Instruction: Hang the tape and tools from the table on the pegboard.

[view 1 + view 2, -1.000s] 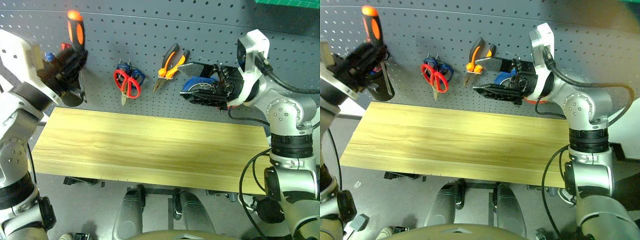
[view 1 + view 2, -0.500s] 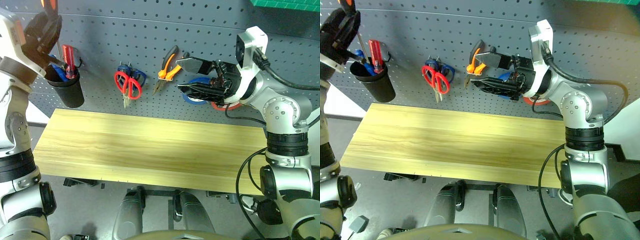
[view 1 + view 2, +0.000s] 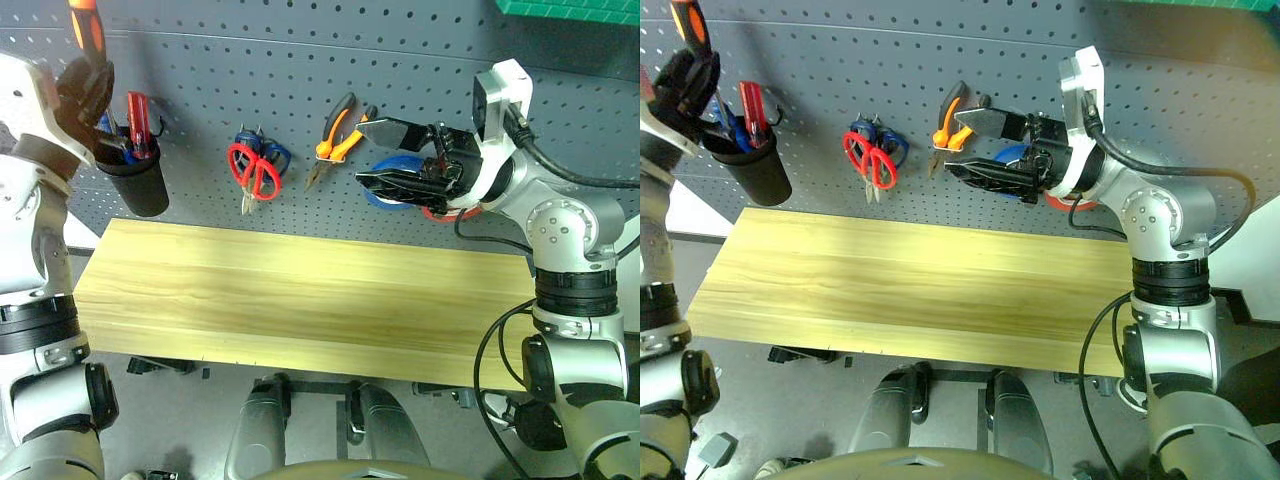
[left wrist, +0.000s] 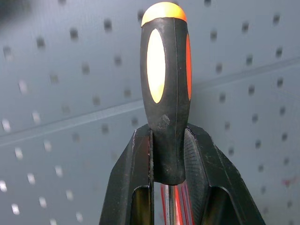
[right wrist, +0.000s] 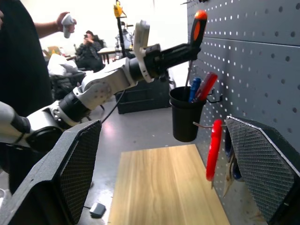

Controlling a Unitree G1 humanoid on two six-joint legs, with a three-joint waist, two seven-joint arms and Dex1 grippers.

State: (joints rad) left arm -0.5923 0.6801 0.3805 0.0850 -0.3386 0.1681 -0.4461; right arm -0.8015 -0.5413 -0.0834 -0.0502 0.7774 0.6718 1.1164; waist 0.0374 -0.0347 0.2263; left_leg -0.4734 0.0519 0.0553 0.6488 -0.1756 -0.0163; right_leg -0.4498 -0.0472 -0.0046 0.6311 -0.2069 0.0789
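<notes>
Nearly done, by the look of it. Counter is bare, nothing left on it. On the pegboard the red-handled scissors hang next to the blue pair, the pliers hang just right of them, & the red tape peeks out low behind my right hand, beside the blue roll.

Last item: the orange/black screwdriver. My left hand is pinching its handle, shaft pointing down into the dark cup, which already holds a clear red-handled driver & something blue. I reckon I only need to lower & let go.

Right hand is spread wide, holding nothing, hovering close to the board in front of the rolls.

Room: cup mouth is crowded, so tip should go in the gap; lots of free space over the counter to pull both arms back.
</notes>
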